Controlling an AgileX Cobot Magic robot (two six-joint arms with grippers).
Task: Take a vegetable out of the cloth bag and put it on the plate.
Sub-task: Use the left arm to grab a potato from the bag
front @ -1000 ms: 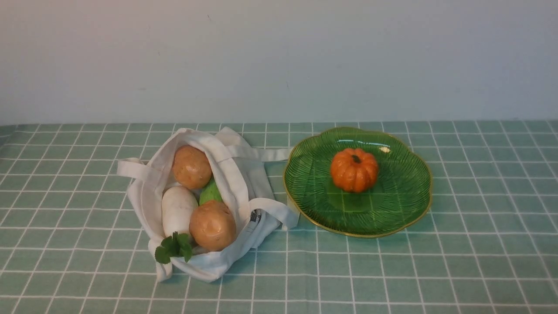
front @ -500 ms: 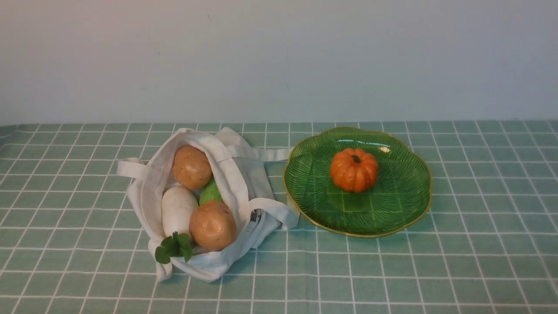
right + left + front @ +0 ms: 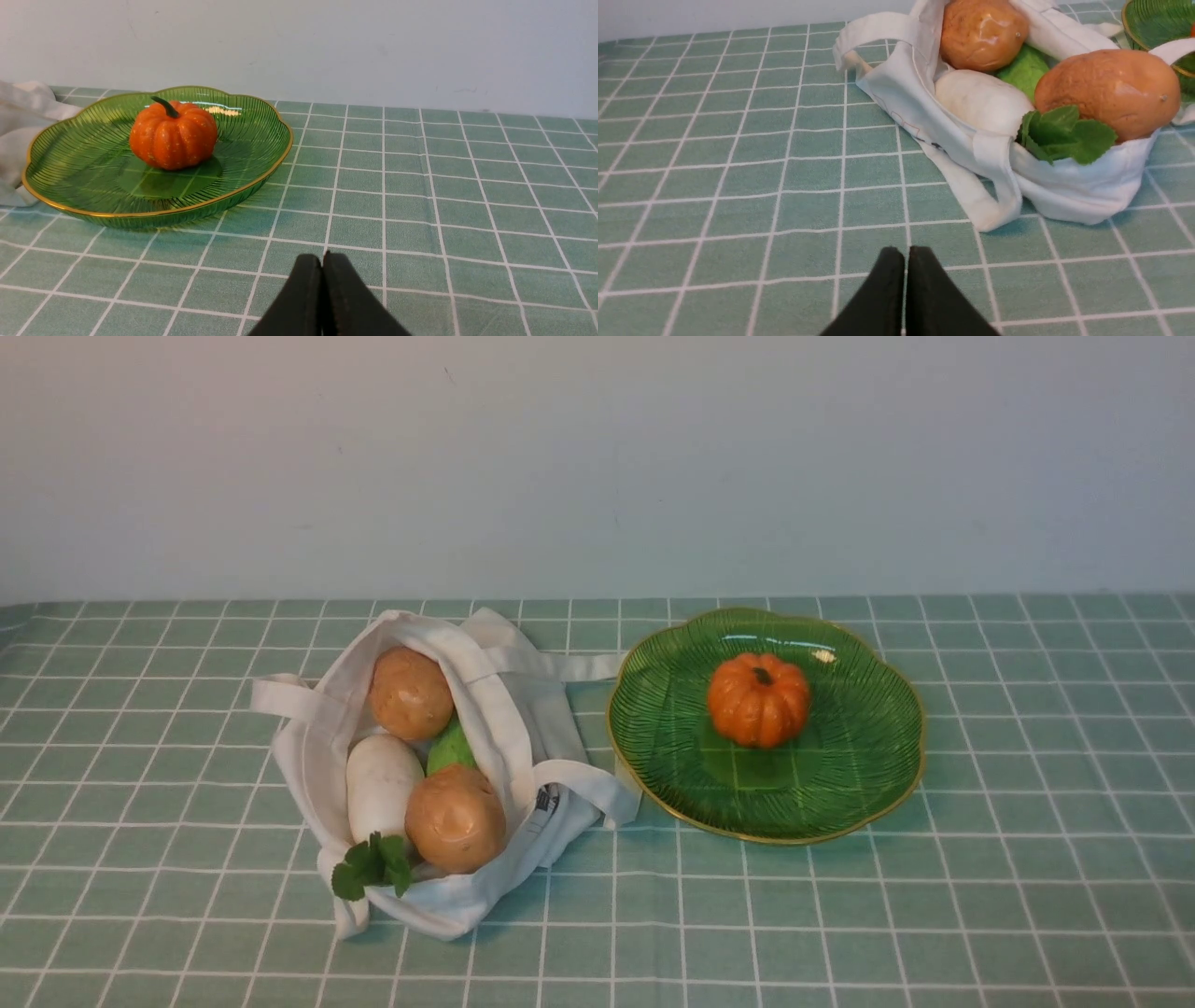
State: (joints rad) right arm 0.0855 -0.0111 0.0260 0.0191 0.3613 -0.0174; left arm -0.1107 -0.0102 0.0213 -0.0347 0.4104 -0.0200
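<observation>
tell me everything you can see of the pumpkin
The pumpkin is small, round and deeply ribbed, bright orange with faint mottling and a glossy skin. A short, curved dark green stem rises from its top. It looks whole, sits upright on the green plate, away from the rim, and nothing else touches it.

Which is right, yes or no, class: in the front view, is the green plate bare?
No, a small orange pumpkin sits on the green plate.
</observation>
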